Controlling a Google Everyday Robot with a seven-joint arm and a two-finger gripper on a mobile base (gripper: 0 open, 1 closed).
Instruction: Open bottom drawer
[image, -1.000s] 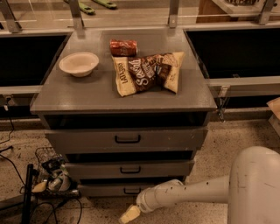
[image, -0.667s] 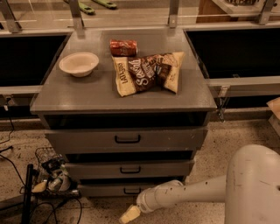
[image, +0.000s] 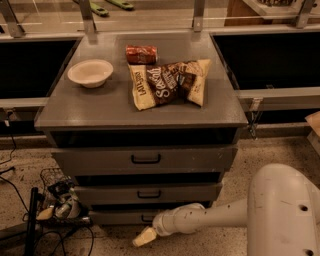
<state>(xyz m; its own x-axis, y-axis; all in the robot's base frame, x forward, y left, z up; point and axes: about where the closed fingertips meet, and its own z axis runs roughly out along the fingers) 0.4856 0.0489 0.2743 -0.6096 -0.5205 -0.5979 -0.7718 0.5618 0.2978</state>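
My gripper (image: 145, 236) hangs low by the floor, just in front of the bottom drawer (image: 117, 217), the slimmest front, lowest in the stack, apparently shut. I'm down here to reach its small black handle (image: 145, 218). Open or closed — I cannot tell.

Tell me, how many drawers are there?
3: a top drawer, a middle drawer beneath it, and the bottom drawer lowest. The gripper hangs near the floor before the bottom drawer.
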